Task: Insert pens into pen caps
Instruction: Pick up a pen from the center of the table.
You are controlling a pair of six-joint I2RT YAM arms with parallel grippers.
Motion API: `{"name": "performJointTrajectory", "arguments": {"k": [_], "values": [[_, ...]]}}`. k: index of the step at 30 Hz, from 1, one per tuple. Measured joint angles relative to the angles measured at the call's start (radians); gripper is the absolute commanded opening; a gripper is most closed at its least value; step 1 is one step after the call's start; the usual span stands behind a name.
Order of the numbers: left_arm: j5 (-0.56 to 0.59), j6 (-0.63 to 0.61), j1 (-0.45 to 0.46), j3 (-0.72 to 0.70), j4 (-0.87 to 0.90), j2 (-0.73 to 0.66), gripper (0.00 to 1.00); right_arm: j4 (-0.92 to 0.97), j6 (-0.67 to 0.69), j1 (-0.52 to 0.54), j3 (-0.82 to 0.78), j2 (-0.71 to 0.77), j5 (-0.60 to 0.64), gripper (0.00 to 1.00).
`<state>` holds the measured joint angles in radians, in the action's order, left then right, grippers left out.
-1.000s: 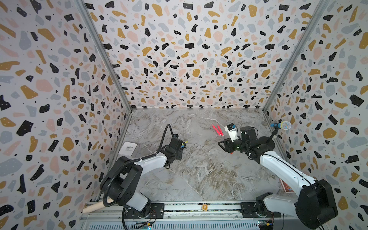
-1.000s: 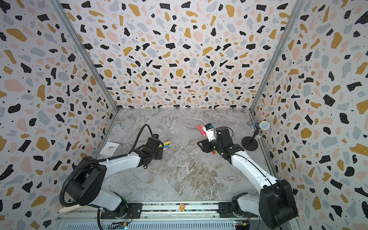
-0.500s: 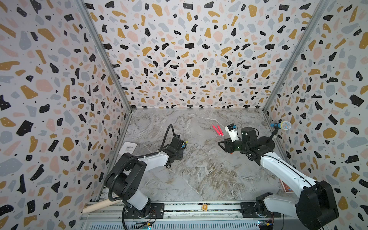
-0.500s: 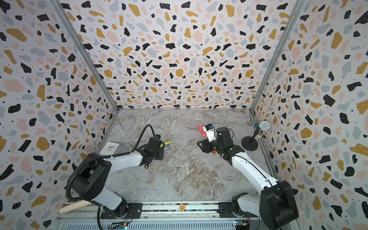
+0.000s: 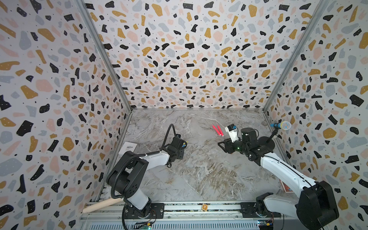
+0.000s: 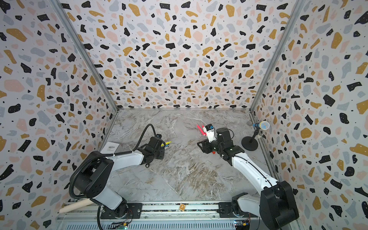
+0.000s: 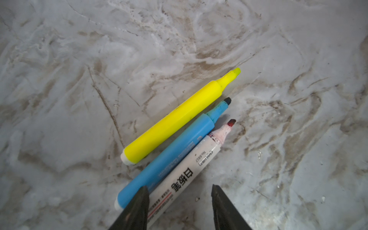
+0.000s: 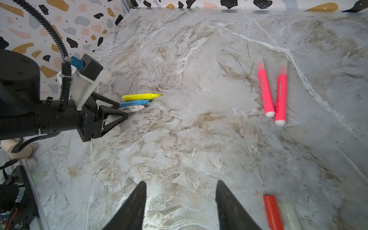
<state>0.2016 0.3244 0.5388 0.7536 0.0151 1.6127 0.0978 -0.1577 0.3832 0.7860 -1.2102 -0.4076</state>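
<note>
Although the grey brown-veined marble tabletop (image 5: 199, 179) fills the lower middle of both top views, we find the work gathered in two small spots on it. Left of centre, the white-and-black left arm (image 5: 155, 157) reaches low. The left gripper (image 7: 179, 190) stands partly open astride the rear of the white-barrelled marker with black print and a red nib (image 7: 185, 169). One finger sits at the seam between it and the light blue plastic marker (image 7: 169, 157) lying against it, and the other stands clear, so nothing is gripped yet. The yellow plastic highlighter (image 7: 179, 117) lies just beside the blue one, and all three are uncapped. Right of centre, the right arm (image 5: 278, 167) holds the right gripper (image 8: 180, 185) above the table, fingers apart and empty. Just above it in the top views lie the two bright pink highlighters (image 8: 265, 93), side by side. The stubby red-orange plastic cap (image 8: 272, 213) rests near the right fingers, with a pale translucent cap (image 8: 288, 215) close against it. We judge the step in hand to be picking the white marker. The next move calls for closing squarely on its barrel without dragging the blue neighbour, while the right side takes the red-orange cap, by colour its likely match.
</note>
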Motion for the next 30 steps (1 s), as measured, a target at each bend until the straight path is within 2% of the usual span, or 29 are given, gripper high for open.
{"name": "performJointTrajectory", "arguments": {"k": [10, 21, 23, 30], "values": [[-0.066, 0.001, 0.006, 0.0, 0.005, 0.002, 0.43, -0.002, -0.007, -0.002, 0.0, 0.014, 0.002, 0.56], [-0.068, 0.0, 0.099, 0.0, 0.048, 0.01, 0.36, -0.002, -0.017, -0.021, -0.015, 0.032, 0.005, 0.56], [-0.057, 0.0, 0.109, 0.0, 0.05, 0.017, 0.33, -0.002, -0.019, -0.026, -0.015, 0.034, 0.005, 0.56], [-0.032, -0.007, 0.136, 0.022, 0.047, 0.04, 0.1, -0.002, -0.026, -0.04, -0.015, 0.048, 0.005, 0.56]]}}
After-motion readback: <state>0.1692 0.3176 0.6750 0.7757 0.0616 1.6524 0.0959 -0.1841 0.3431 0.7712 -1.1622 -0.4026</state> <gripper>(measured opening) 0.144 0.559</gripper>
